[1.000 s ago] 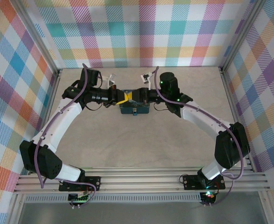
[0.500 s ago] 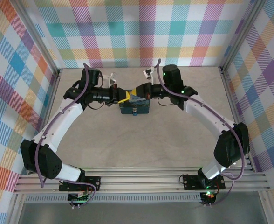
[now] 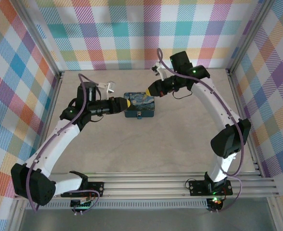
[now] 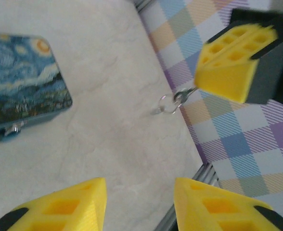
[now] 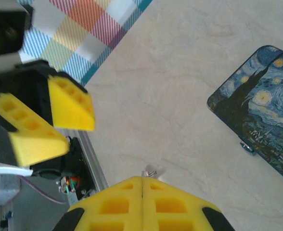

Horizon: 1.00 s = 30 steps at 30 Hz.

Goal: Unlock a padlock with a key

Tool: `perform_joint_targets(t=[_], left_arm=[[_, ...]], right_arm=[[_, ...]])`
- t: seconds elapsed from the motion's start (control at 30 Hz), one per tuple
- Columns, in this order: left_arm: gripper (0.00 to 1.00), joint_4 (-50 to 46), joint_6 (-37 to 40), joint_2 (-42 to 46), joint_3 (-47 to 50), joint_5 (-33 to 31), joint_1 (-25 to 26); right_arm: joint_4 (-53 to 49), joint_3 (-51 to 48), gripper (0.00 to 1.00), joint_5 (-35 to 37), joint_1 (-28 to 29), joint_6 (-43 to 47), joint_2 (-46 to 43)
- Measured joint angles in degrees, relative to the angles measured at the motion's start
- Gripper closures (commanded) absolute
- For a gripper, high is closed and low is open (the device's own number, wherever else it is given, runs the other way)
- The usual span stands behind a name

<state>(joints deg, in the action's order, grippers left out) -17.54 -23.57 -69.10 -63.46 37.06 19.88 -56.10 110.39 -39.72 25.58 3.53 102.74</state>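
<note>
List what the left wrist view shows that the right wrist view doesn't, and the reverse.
Left wrist, not right wrist: the key ring hanging whole from the right gripper. Right wrist, not left wrist: wires by the rail. Both: the tin, the padlock at its edge, the open left gripper, the shut right gripper.
</note>
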Motion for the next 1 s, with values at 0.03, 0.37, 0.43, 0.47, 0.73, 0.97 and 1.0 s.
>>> perform_joint_targets(t=[0.03,0.37,0.43,0.47,0.73,0.97,1.0], left_arm=[[0.53,1.36,0.68,-0.07,-0.17,-0.2,0.24],[0.46,2.6,5.29,-5.64,-3.91,1.27,1.84],[0.48,1.57,5.51,-7.54,-5.79,2.84,1.86],[0.5,1.09,5.64,-8.31,-6.71,3.93,1.86],[0.47,6.14,6.75,-8.0,-3.93,8.28,4.92],[0.48,11.61,4.04,-7.74,-2.27,10.6,5.84],[0.48,11.63,3.91,-8.07,-3.1,11.34,5.84]], right_arm=[[-1.38,0.0,1.0,0.11,0.33,1.03,0.0],[-2.01,-3.02,1.0,1.9,0.81,5.14,-0.59],[0.57,-7.19,1.0,0.02,0.81,4.09,-1.73],[2.32,-9.99,1.0,-1.03,0.79,3.1,-2.6],[10.43,-21.2,1.0,-4.74,0.79,-0.98,-9.88],[8.57,-16.96,1.0,-7.3,-0.15,1.18,-9.99],[8.61,-16.48,1.0,-7.8,-0.37,1.51,-9.99]])
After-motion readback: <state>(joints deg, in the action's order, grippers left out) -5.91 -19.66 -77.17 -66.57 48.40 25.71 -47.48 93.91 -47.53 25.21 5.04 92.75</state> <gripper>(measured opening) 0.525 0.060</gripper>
